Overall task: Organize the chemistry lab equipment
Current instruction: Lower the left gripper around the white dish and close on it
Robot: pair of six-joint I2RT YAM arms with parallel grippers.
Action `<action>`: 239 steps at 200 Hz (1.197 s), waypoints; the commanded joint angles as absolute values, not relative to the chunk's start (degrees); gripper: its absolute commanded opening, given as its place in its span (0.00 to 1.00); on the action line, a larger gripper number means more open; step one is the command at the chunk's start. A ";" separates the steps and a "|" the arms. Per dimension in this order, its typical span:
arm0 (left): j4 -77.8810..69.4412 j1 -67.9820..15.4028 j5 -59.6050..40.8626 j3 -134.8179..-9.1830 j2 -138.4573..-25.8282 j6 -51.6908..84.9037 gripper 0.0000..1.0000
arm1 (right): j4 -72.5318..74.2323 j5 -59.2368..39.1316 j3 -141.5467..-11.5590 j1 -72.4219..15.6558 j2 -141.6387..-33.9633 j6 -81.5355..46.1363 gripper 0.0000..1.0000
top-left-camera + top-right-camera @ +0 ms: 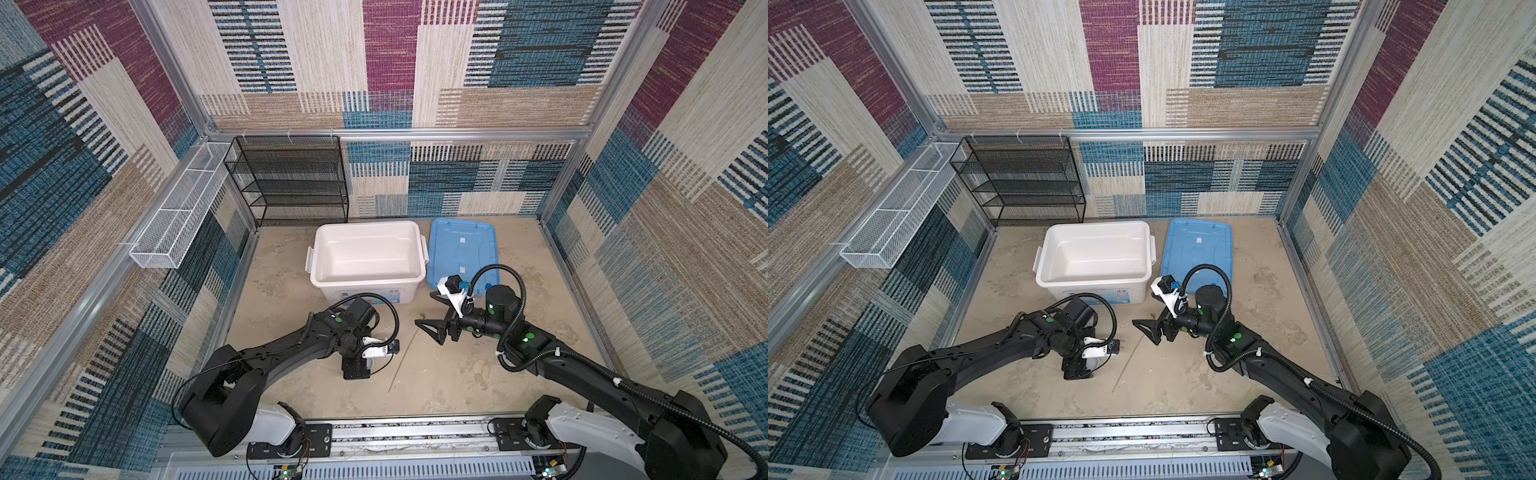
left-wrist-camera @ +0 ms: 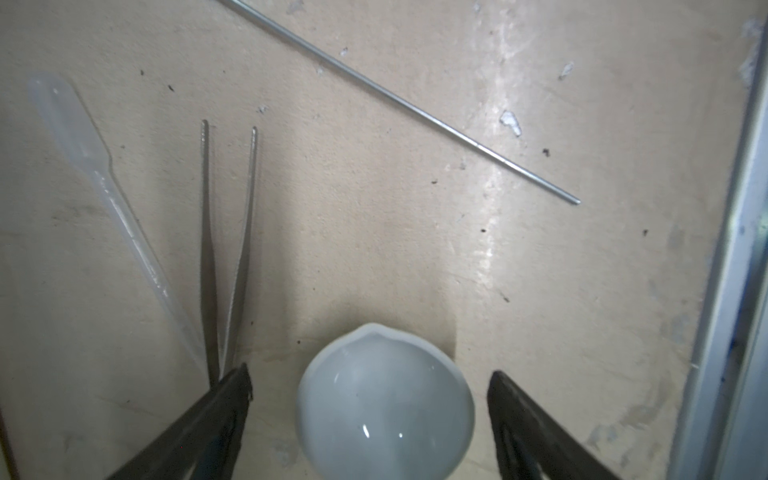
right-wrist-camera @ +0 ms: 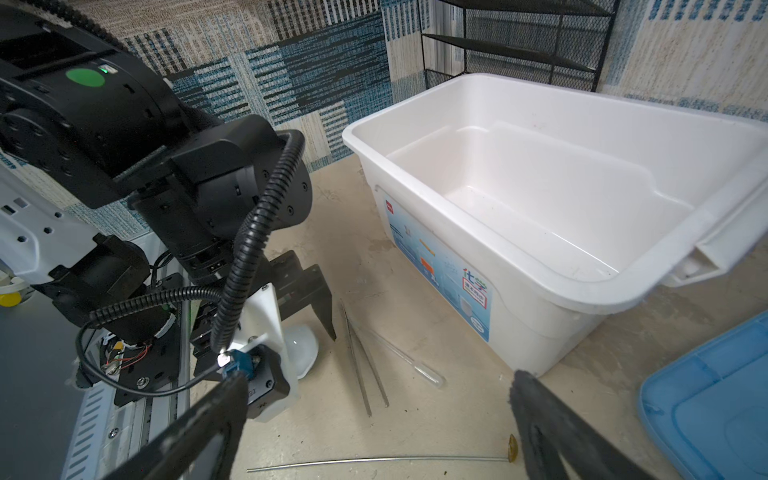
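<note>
White and lipped, the small round dish (image 2: 384, 405) sits on the tabletop (image 2: 415, 249) at six o'clock from the tub (image 1: 368, 225); left fingers (image 2: 528, 428) straddle it unclosed, likely lining up a lift, while right fingers (image 3: 552, 432) gape empty.

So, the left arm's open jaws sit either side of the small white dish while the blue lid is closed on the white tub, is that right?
Not quite: the blue lid is off, lying on the table beside the open white tub, as both top views show. The left arm's open jaws do sit either side of the small white dish.
</note>
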State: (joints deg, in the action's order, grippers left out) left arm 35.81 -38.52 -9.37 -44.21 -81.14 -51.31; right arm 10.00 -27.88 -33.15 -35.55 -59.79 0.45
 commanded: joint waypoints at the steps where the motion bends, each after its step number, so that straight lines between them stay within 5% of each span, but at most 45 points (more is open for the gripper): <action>1: 35.88 -38.53 -9.16 -45.13 -82.71 -51.75 0.85 | 10.73 -26.20 -33.48 -35.60 -59.57 0.26 0.99; 239: 35.73 -38.87 -8.89 -44.68 -82.59 -49.91 0.71 | 9.07 -24.08 -33.66 -35.68 -59.99 -0.15 1.00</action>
State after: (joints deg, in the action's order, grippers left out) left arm 35.62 -38.87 -7.94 -44.36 -83.50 -50.87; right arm 8.91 -24.88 -33.15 -35.62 -59.77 0.21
